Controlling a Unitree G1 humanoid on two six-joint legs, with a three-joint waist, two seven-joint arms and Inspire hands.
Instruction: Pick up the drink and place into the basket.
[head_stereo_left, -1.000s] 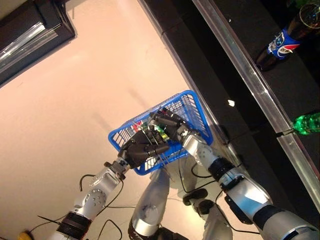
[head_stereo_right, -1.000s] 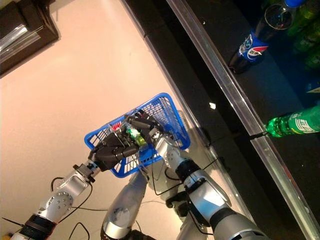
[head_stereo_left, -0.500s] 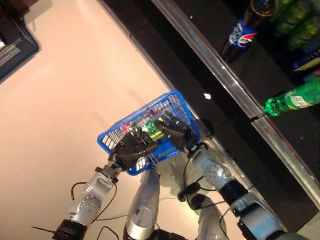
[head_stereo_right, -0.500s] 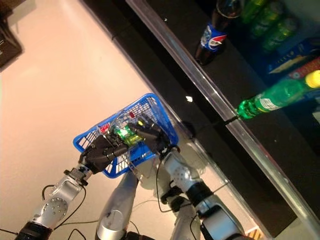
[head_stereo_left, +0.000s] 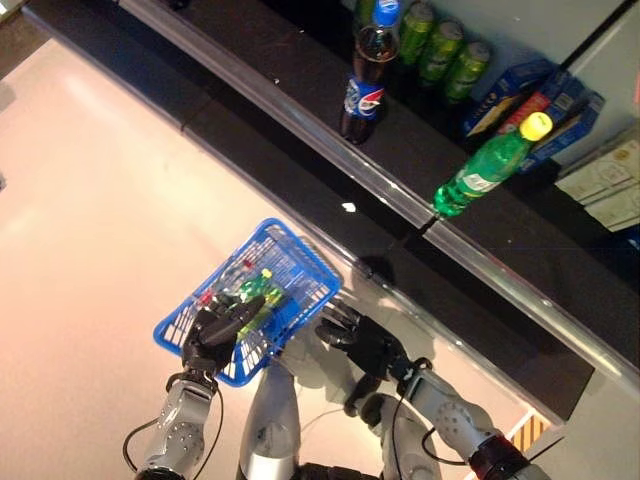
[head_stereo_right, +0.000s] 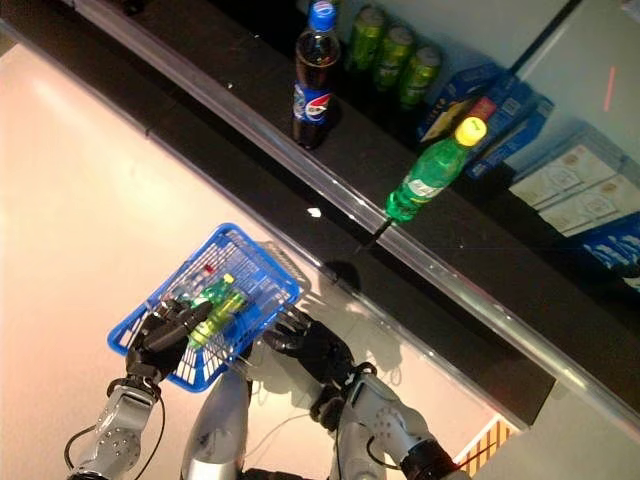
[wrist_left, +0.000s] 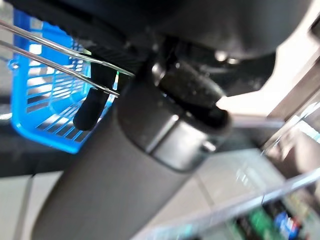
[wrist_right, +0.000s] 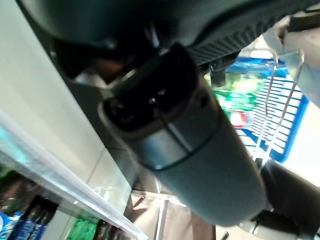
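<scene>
Head views, looking down. A blue plastic lattice basket with thin wire handles (head_stereo_left: 262, 290) hangs above the pale floor at about 8 o'clock of centre. The robot's left hand (head_stereo_left: 218, 331) is curled round the basket's wire handle at its near rim and carries it. Inside the basket lies a small green drink bottle with a yellow cap (head_stereo_left: 255, 294), on its side among other small items too small to identify.

The right hand (head_stereo_left: 362, 343) sits just beside the basket at its 4 o'clock, outside the rim, fingers spread and relaxed, holding nothing.

At 12 to 2 o'clock a long black shelf with a silver front rail (head_stereo_left: 300, 130) carries a dark cola bottle with a blue cap (head_stereo_left: 363, 85), a row of green cans (head_stereo_left: 441, 55) behind it, blue cardboard boxes (head_stereo_left: 530, 105), and a green soft-drink bottle with a yellow cap (head_stereo_left: 488, 166) standing near the rail.

Judged step: one drink is already placed in the basket and the right hand is free of it. If a further drink is wanted, the next move would call for a reach towards 1 o'clock, to the green bottle by the rail, with the hand kept open until it surrounds the bottle's body and the basket held level.
</scene>
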